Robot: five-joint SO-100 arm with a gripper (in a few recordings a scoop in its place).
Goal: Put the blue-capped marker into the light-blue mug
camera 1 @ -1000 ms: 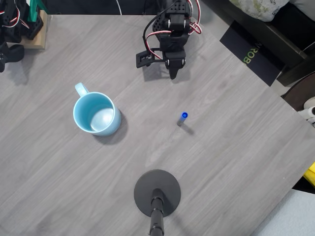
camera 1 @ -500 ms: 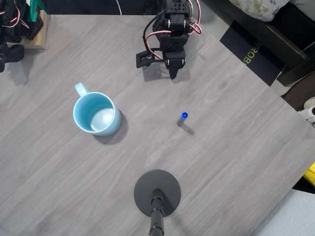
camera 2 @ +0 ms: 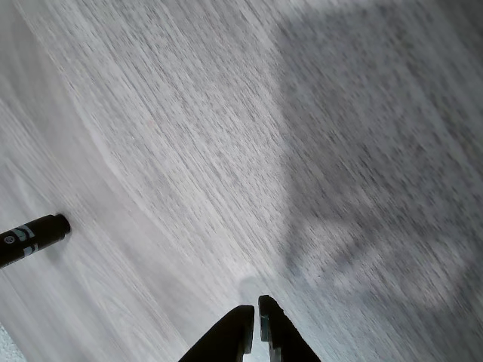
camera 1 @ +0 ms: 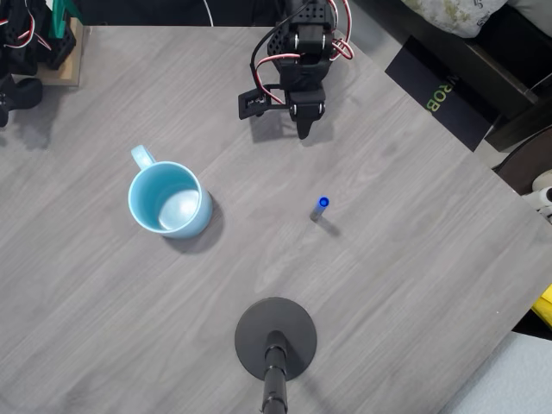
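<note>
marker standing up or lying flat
Standing upright. In the overhead view the blue-capped marker shows mostly its cap end-on, with a short shadow; the wrist view shows its black base on the table.

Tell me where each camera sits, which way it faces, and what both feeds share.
Overhead view: fixed above, facing straight down on the table; shows the arm and gripper at top, light-blue mug, upright blue-capped marker.
Wrist view: on the gripper, looking down past its closed fingertips at the tabletop.
Shared: the gripper, table and marker, whose black barrel end shows at the wrist view's left edge.
</note>
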